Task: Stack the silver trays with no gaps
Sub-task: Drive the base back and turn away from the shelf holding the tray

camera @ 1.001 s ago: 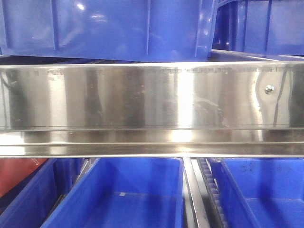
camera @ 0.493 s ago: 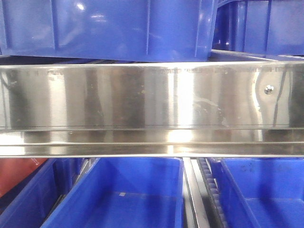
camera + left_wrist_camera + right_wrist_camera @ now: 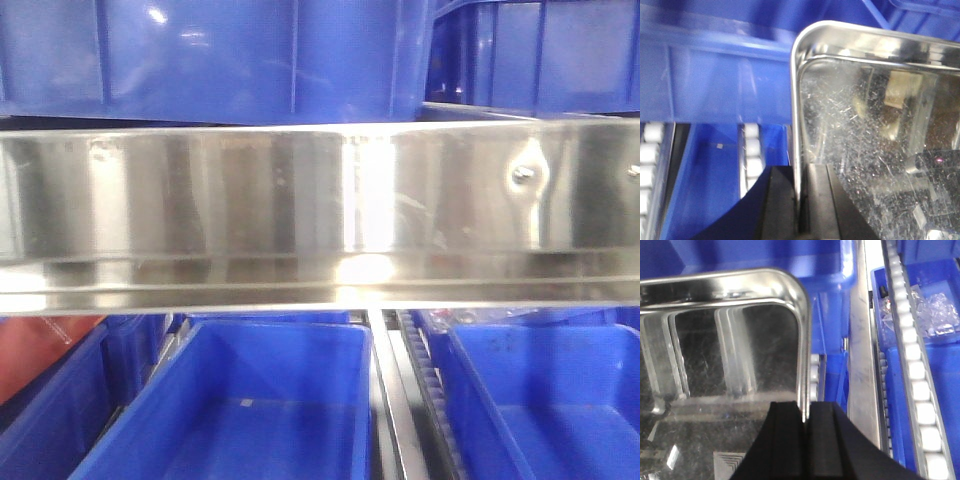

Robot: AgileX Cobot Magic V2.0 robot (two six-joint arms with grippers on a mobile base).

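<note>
Blue bins (image 3: 240, 400) and roller tracks (image 3: 912, 365) fill the rack — one silver tray (image 3: 865, 125) is held between both arms.
Left gripper (image 3: 801, 172) is clamped on the tray's left rim, near its far corner; right gripper (image 3: 805, 410) is pinched on the opposite rim; the tray hangs above the bins and tracks; no second tray shows; the front view gives the shelf rail (image 3: 250, 200) with blue bins above and below it. Judged mid-carry — the next move calls for backing away from the rack with the tray.
</note>
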